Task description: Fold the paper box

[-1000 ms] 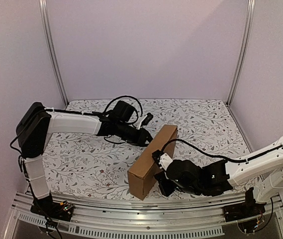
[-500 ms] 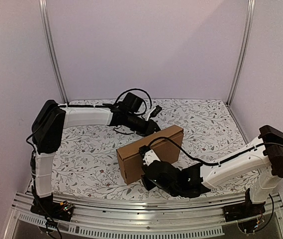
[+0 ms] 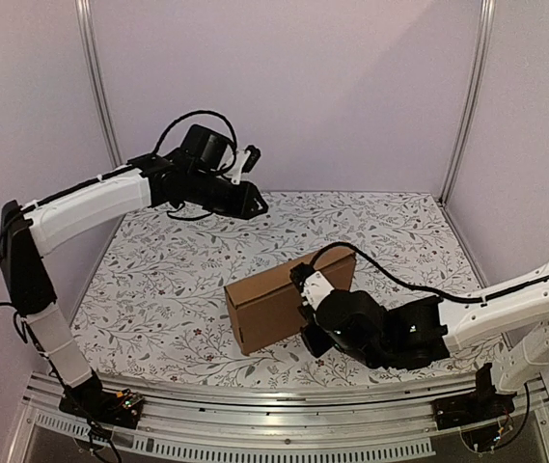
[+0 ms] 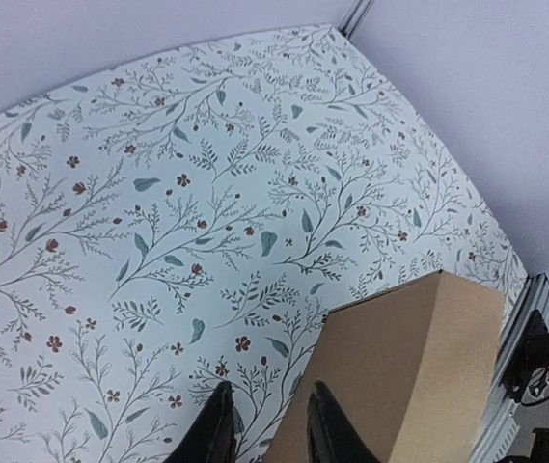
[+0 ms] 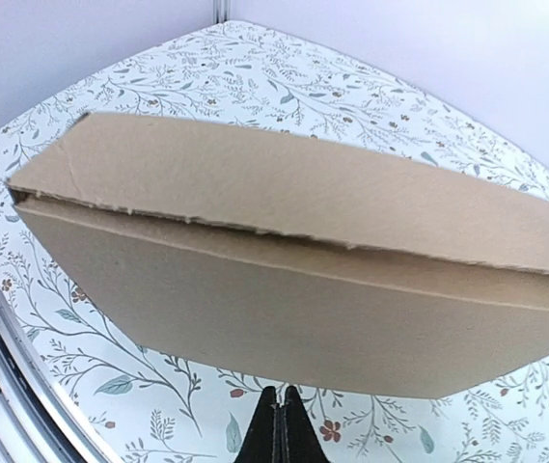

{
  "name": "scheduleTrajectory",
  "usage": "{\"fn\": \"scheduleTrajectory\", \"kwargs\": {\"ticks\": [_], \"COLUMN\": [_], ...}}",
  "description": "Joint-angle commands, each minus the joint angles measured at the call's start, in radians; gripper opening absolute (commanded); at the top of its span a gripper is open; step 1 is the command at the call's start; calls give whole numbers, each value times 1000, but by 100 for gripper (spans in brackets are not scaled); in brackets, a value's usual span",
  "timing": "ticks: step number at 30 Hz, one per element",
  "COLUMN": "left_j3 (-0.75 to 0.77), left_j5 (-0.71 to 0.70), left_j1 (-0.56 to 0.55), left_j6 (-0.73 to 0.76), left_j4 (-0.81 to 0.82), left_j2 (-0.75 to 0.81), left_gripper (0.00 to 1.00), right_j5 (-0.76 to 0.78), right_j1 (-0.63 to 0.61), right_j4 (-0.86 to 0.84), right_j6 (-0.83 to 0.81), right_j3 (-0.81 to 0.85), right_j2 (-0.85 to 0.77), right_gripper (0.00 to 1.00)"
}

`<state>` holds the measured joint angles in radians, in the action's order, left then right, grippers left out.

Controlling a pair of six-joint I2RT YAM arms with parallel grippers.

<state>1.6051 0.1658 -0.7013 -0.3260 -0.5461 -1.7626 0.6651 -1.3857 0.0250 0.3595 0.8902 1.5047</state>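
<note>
Left gripper point(image 4: 266, 426) has lifted clear of the paper box point(image 3: 288, 299), jaws slightly apart, empty. Right gripper point(image 5: 276, 436), jaws pressed together, sits by its near side. Folding looks done.

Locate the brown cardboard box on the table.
Top view: the folded brown cardboard box sits near-centre on the floral table, towards its near edge, just ahead of the shut right fingers.

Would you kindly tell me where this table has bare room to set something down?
The widest bare cloth lies left of the paper box, to the left wall. Another patch runs behind the box to the back wall, with the left arm hanging above its left end. The near right is crowded: the right arm lies beside the box.
</note>
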Motion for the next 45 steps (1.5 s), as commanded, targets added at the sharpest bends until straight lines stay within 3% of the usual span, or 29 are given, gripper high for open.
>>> {"fn": "scheduleTrajectory", "kwargs": {"ticks": [1, 7, 13, 33, 39, 45], "left_j3": [-61, -220, -299, -453, -489, -500], "left_j5": [11, 192, 295, 316, 286, 278], "left_j1": [-39, -127, -171, -171, -171, -171], "left_j6": [-28, -64, -93, -89, -82, -77], "left_j4": [-48, 140, 277, 370, 357, 350], "left_j2": [108, 214, 193, 108, 110, 114], "left_gripper": [24, 16, 9, 7, 6, 6], "right_j5": [13, -43, -189, -422, -443, -435], "right_j1": [24, 121, 274, 499, 530, 551], "right_j4": [209, 373, 418, 318, 267, 150], "right_j6": [-84, -170, -223, -271, -264, -184], "right_j3": [-7, 61, 142, 291, 253, 40], "right_j2": [-170, -355, -408, -187, -147, -131], "right_gripper": [0, 0, 0, 0, 0, 0]}}
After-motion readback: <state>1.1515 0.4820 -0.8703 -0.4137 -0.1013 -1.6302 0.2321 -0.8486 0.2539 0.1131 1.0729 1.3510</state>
